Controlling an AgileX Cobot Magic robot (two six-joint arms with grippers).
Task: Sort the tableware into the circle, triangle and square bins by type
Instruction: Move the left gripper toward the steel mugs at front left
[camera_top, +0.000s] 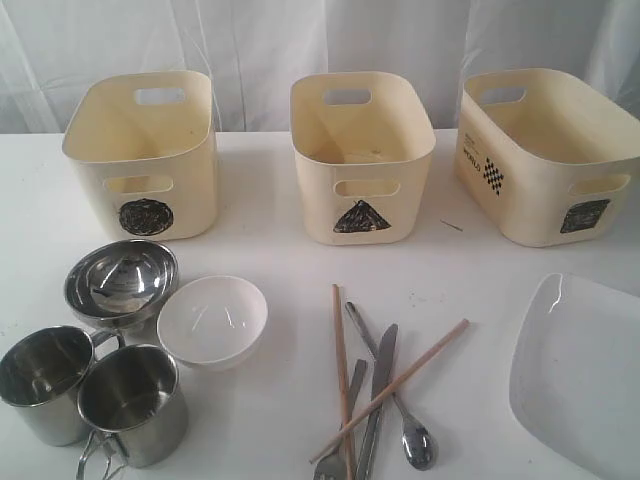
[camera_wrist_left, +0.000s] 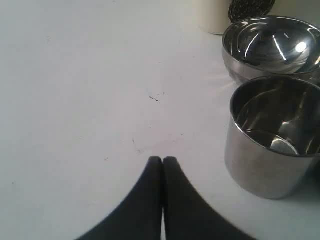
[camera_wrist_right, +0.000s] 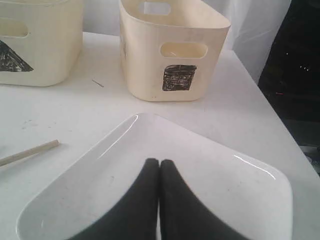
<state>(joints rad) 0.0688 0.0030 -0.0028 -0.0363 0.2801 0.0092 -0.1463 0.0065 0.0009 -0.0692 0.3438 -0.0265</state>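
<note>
Nothing was sorted yet — mugs (camera_top: 40, 385), bowls (camera_top: 212, 320), cutlery (camera_top: 383, 370) and plate (camera_top: 580, 370) all sat outside the bins (camera_top: 362, 190); left gripper (camera_wrist_left: 162, 160) and right gripper (camera_wrist_right: 159, 162) were pinched closed, empty.

Bare tabletop (camera_wrist_left: 90, 75) ahead of left jaws, mug (camera_wrist_left: 270, 145) close beside; under right jaws the plate (camera_wrist_right: 210, 185), bin (camera_wrist_right: 145, 70) beyond

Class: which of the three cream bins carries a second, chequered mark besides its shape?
The square bin at the right; the circle bin and triangle bin show only their shapes.
</note>
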